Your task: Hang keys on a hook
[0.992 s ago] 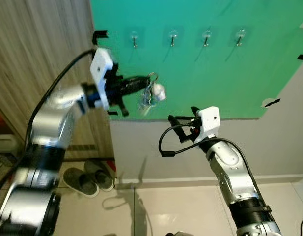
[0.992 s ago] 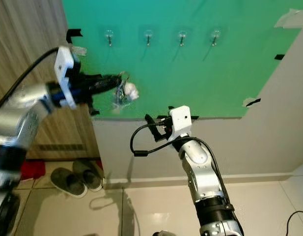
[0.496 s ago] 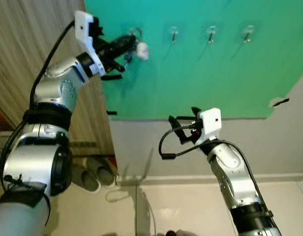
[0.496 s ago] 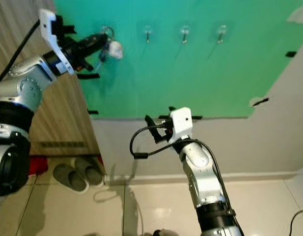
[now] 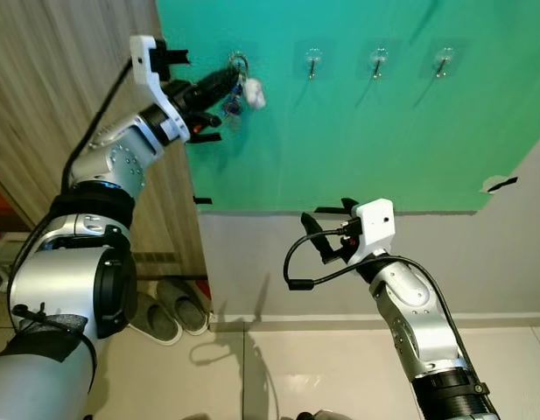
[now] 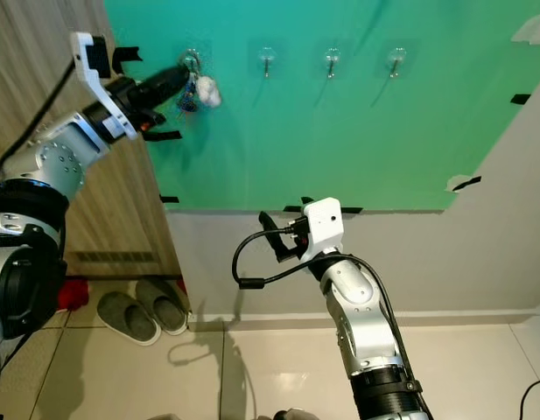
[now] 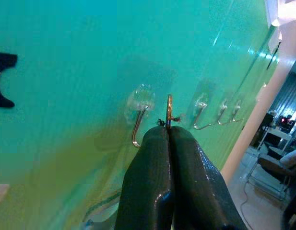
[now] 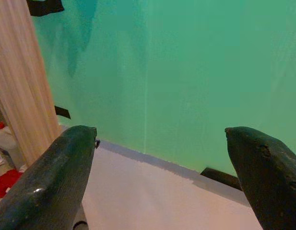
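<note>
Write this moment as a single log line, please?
left gripper: shut on keys | at leftmost hook | ring on hook: cannot tell | right gripper: open, idle

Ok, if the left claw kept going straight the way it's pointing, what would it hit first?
Most likely the leftmost clear adhesive hook on the green wall sheet. The left claw, shut on the metal key ring, points right beside that hook; the gap is hard to judge.

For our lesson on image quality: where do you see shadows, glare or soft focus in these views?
Left eye view: hooks cast slanting shadows on the green board; floor tiles glare. Left wrist view: left hand blurred, nearest hook sharper.
</note>
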Robot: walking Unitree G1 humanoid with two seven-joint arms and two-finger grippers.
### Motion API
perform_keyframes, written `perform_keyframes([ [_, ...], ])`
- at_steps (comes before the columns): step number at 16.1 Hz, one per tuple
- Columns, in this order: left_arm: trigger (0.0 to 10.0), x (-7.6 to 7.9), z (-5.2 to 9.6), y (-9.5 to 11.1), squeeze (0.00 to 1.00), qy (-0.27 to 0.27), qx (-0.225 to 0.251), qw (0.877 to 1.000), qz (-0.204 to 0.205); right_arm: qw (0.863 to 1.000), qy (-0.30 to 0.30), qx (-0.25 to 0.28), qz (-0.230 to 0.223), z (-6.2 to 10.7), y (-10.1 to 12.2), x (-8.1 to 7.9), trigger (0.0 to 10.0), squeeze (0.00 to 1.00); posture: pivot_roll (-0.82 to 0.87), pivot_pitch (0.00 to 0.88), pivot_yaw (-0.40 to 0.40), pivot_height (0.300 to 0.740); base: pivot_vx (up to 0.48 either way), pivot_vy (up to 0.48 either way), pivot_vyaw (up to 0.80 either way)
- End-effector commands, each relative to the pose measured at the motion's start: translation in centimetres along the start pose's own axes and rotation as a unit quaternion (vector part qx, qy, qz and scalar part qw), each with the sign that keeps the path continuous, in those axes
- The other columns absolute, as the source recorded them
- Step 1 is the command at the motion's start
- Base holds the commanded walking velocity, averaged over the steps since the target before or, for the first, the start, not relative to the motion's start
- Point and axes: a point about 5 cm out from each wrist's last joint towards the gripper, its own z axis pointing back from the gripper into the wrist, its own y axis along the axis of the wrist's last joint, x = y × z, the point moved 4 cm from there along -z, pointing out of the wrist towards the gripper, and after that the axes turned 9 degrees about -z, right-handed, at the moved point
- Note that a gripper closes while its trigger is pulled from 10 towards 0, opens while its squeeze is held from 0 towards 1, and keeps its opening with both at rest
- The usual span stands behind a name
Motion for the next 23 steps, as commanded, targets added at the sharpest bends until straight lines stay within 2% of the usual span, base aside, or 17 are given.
perform_keyframes([
  [1,10.0,0.4,-0.4,0.7,0.00,-0.015,0.012,1.000,-0.004,1.000,0.006,0.001,0.002,0.0,0.3,-0.2,10.0,0.00,-0.09,0.001,-0.006,0.740,0.000,0.000,0.00],
  [2,10.0,0.8,-0.5,0.7,0.00,-0.027,0.013,0.999,-0.016,1.000,0.007,0.000,0.001,0.0,0.3,-0.2,10.0,0.00,-0.09,0.002,-0.007,0.740,0.000,0.000,0.00],
  [4,10.0,1.0,-0.4,0.3,0.00,-0.034,0.010,0.999,-0.004,1.000,0.010,-0.004,-0.002,0.0,0.1,-0.4,10.0,0.00,-0.08,0.003,-0.011,0.740,0.000,0.000,0.00],
  [6,10.0,0.5,-0.4,-0.6,0.00,-0.009,0.006,0.999,0.044,1.000,0.014,-0.006,-0.008,-0.1,0.0,-0.5,10.0,0.00,-0.08,0.004,-0.014,0.740,0.000,0.000,0.00],
  [7,10.0,0.4,-0.4,-0.8,0.00,-0.003,0.004,0.998,0.056,1.000,0.014,-0.006,-0.010,-0.1,0.1,-0.6,10.0,0.00,-0.08,0.004,-0.014,0.740,0.000,0.000,0.00],
  [9,10.0,0.3,-0.4,-2.5,0.00,0.020,-0.023,0.995,0.091,1.000,0.017,-0.007,-0.017,-0.1,0.1,-0.6,10.0,0.00,-0.08,0.006,-0.014,0.740,0.000,0.000,0.00],
  [12,10.0,0.4,-0.4,-2.6,0.00,0.028,-0.006,0.992,0.126,1.000,0.017,-0.011,-0.024,0.0,-0.1,-0.6,10.0,0.00,-0.08,0.008,-0.013,0.740,0.000,0.000,0.00],
  [14,10.0,-0.2,-0.3,-2.8,0.00,0.060,0.013,0.983,0.174,0.999,0.019,-0.016,-0.029,0.0,-0.2,-0.7,10.0,0.00,-0.08,0.008,-0.014,0.740,0.000,0.000,0.00],
  [17,10.0,-0.9,0.2,-3.7,0.00,0.098,0.009,0.976,0.196,0.999,0.021,-0.020,-0.035,-0.1,-0.3,-0.7,10.0,0.00,-0.07,0.008,-0.016,0.740,0.000,0.000,0.00],
  [19,10.0,-1.8,1.0,-5.3,0.00,0.154,-0.021,0.974,0.165,0.999,0.022,-0.023,-0.041,-0.1,-0.4,-0.6,10.0,0.00,-0.07,0.010,-0.020,0.740,0.000,0.000,0.00],
  [20,10.0,-2.0,1.4,-6.0,1.00,0.169,-0.039,0.975,0.141,0.999,0.023,-0.025,-0.042,-0.1,-0.5,-0.7,10.0,0.00,-0.07,0.010,-0.022,0.740,0.000,0.000,0.00],
  [23,10.0,-1.6,1.6,-7.5,1.00,0.172,-0.088,0.976,0.102,0.998,0.024,-0.029,-0.044,-0.1,-0.6,-0.6,10.0,0.00,-0.07,0.009,-0.023,0.740,0.000,0.000,0.00],
])
